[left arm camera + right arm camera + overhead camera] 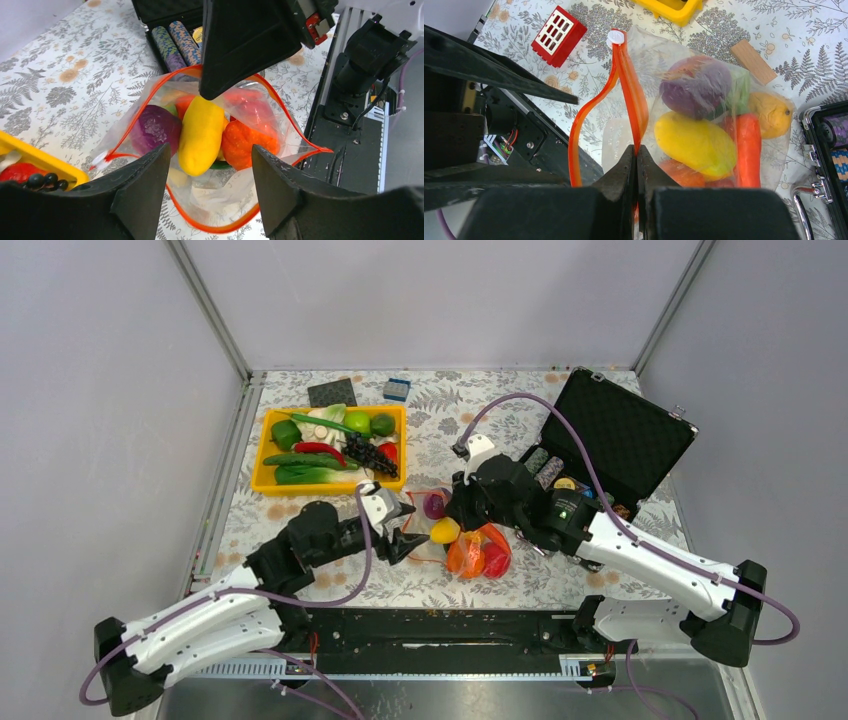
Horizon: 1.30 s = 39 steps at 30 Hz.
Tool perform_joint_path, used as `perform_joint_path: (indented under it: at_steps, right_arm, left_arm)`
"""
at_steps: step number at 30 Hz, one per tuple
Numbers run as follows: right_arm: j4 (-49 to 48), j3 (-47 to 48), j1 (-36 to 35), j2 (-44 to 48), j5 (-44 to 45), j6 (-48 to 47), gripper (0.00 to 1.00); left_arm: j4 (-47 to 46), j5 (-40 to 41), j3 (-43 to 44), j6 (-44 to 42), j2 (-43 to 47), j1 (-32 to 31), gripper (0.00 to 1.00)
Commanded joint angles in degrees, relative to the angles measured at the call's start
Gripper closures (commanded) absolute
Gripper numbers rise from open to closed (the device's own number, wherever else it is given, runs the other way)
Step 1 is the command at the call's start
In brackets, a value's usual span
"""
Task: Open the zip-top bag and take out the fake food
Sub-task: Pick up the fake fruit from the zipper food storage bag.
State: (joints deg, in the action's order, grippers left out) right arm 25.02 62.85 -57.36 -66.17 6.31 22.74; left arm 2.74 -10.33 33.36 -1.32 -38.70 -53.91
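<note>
Pinched flat between the right gripper's clenched fingers is the orange zip strip of the zip-top bag, which sits between the two arms. Facing its open mouth, the left gripper gapes empty; fake food fills the bag. Only the right wrist view shows a red block.

Left arm: angled forward and toward the centre, wrist raised.
Left fingers: spread apart, apparently gripping nothing.
Right arm: stretched inward, wrist tipped downward.
Right fingers: pinched together on the zip-top bag edge.
</note>
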Motion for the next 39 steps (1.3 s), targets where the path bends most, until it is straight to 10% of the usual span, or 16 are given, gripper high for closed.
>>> perform_joint_path:
  at_steps: [1,39]
  right_arm:
    - [0.45,2.55,-0.02,1.66,-0.97,-0.6,1.0]
    - [4.1,-0.65,-0.03,4.75,-0.08,1.94,1.0]
  left_arm:
    - [-9.63,-4.2,-0.99,-2.36,-3.68,-0.29,0.39]
    - [-38.0,4.11,-8.29,-9.4,-28.5,-6.5,0.43]
